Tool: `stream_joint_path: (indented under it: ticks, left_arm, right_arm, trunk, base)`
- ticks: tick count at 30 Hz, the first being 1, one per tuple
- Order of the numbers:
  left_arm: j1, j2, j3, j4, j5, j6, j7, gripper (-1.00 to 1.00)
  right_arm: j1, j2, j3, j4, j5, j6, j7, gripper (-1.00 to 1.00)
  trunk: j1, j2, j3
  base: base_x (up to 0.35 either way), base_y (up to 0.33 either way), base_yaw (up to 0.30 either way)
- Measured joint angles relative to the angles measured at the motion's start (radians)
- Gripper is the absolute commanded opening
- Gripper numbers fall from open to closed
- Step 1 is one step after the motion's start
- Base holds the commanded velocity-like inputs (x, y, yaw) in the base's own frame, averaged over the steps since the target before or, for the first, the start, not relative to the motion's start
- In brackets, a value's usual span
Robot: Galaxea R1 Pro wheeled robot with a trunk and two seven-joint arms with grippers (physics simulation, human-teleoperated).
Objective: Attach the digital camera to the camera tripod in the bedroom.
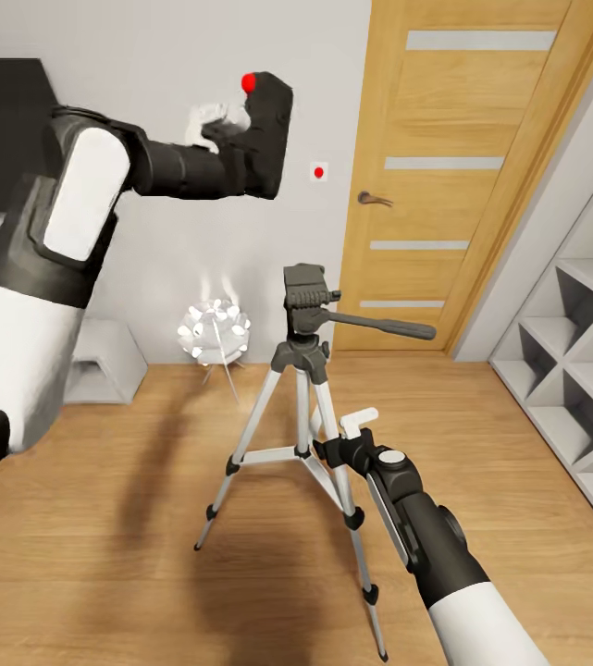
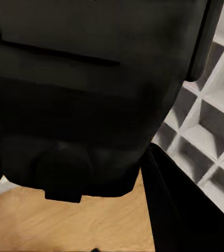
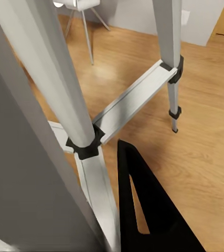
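Note:
The digital camera (image 1: 266,129), dark and boxy with a red button on top, is held high in front of the wall, with my left gripper (image 1: 229,129) shut on it. In the left wrist view its black body (image 2: 80,79) sits very close. The camera tripod (image 1: 303,370) stands on the wood floor below and to the right of the camera, with its black pan head (image 1: 305,289) bare and its long handle (image 1: 384,326) pointing right. My right gripper (image 1: 344,442) is shut on the tripod's front right leg (image 3: 85,152), beside a black finger (image 3: 143,210).
A wooden door (image 1: 463,166) is behind the tripod. White cube shelves (image 1: 574,370) line the right wall. A white ball-shaped lamp (image 1: 213,333) and a small white stand (image 1: 102,361) sit by the back wall, and a dark panel (image 1: 0,139) hangs at the left.

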Motion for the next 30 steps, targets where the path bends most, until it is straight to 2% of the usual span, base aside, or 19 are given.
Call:
stream_joint_path:
  ticks: [1,2,3,5,6,7,8,12,17,19,20,21,23,24,27,29,30]
  left_arm:
    - [-0.001,0.041,-0.046,-0.003,-0.075,-0.012,-0.193,-1.0]
    - [-0.001,0.062,-0.065,-0.004,-0.142,-0.024,-0.284,-1.0]
    - [-0.001,0.076,-0.077,-0.005,-0.2,-0.041,-0.346,-1.0]
    - [-0.002,0.092,-0.09,-0.023,-0.282,-0.108,-0.414,-1.0]
    - [-0.002,0.097,-0.093,-0.043,-0.321,-0.159,-0.432,-1.0]
    - [-0.002,0.101,-0.097,-0.073,-0.385,-0.234,-0.446,-1.0]
    - [-0.002,0.102,-0.098,-0.082,-0.414,-0.26,-0.447,-1.0]
    - [0.0,0.101,-0.107,-0.098,-0.451,-0.291,-0.454,-1.0]
    - [0.009,0.11,-0.126,-0.145,-0.457,-0.268,-0.472,-1.0]
    - [0.012,0.112,-0.126,-0.152,-0.46,-0.208,-0.471,-1.0]
    - [0.013,0.113,-0.12,-0.153,-0.465,-0.124,-0.469,-1.0]
    - [0.013,0.114,-0.119,-0.153,-0.463,-0.074,-0.47,-1.0]
    - [0.013,0.117,-0.117,-0.151,-0.456,-0.035,-0.481,-1.0]
    - [0.009,0.128,-0.118,-0.121,-0.456,-0.011,-0.535,-1.0]
    - [-0.032,0.135,-0.118,-0.012,-0.462,0.003,-0.662,-1.0]
    - [-0.063,0.136,-0.121,0.029,-0.461,0.006,-0.706,-1.0]
    - [-0.143,0.137,-0.155,0.116,-0.473,0.005,-0.79,-1.0]
  right_arm:
    - [0.0,0.0,0.0,0.0,0.0,0.001,0.0,-1.0]
    - [0.0,0.0,0.0,0.0,0.001,0.002,-0.001,-1.0]
    - [0.0,0.0,0.0,0.0,0.001,0.002,-0.001,-1.0]
    - [0.0,0.0,0.0,0.0,0.002,0.0,0.0,-1.0]
    - [0.0,0.0,0.0,0.0,0.001,-0.001,-0.001,-1.0]
    - [0.0,0.0,0.0,0.0,0.003,-0.002,-0.002,-1.0]
    - [0.0,0.0,0.0,0.0,0.004,-0.003,-0.001,-1.0]
    - [0.0,0.0,0.0,0.0,0.003,-0.003,-0.001,-1.0]
    - [0.0,0.0,0.0,0.0,0.003,-0.003,-0.001,-1.0]
    - [0.0,0.0,0.0,0.0,0.002,-0.003,-0.002,-1.0]
    - [0.0,0.0,0.0,0.001,0.002,-0.003,-0.002,-1.0]
    - [0.0,0.0,0.0,0.001,0.002,-0.004,-0.001,-1.0]
    - [0.0,0.0,-0.001,0.001,0.003,-0.004,-0.001,-1.0]
    - [0.0,0.0,0.0,0.001,0.001,-0.004,-0.002,-1.0]
    - [0.0,0.0,0.0,0.002,-0.001,-0.004,-0.004,-1.0]
    - [0.0,0.0,0.0,0.002,0.0,-0.005,-0.004,-1.0]
    - [0.0,-0.001,-0.001,0.001,-0.003,-0.004,-0.005,-1.0]
  trunk:
    - [0.0,0.0,0.0]
    - [0.0,0.0,0.0]
    - [0.0,0.0,0.0]
    - [0.0,0.0,0.0]
    - [0.0,0.0,0.0]
    - [0.0,0.0,0.0]
    - [0.0,0.0,0.0]
    - [0.0,0.0,0.0]
    - [0.0,0.0,0.0]
    - [0.0,0.0,0.0]
    - [0.0,0.0,0.0]
    - [0.0,0.0,0.0]
    - [0.0,0.0,0.0]
    - [0.0,0.0,0.0]
    - [0.0,0.0,0.0]
    - [0.0,0.0,0.0]
    - [0.0,0.0,0.0]
  base:
    - [0.0,0.0,0.0]
    - [0.0,0.0,0.0]
    - [0.0,0.0,0.0]
    - [0.0,0.0,0.0]
    - [0.0,0.0,0.0]
    - [0.0,0.0,0.0]
    - [0.0,0.0,0.0]
    - [0.0,0.0,0.0]
    - [0.0,0.0,0.0]
    - [0.0,0.0,0.0]
    - [0.0,0.0,0.0]
    - [0.0,0.0,0.0]
    - [0.0,0.0,0.0]
    - [0.0,0.0,0.0]
    - [0.0,0.0,0.0]
    - [0.0,0.0,0.0]
    - [0.0,0.0,0.0]
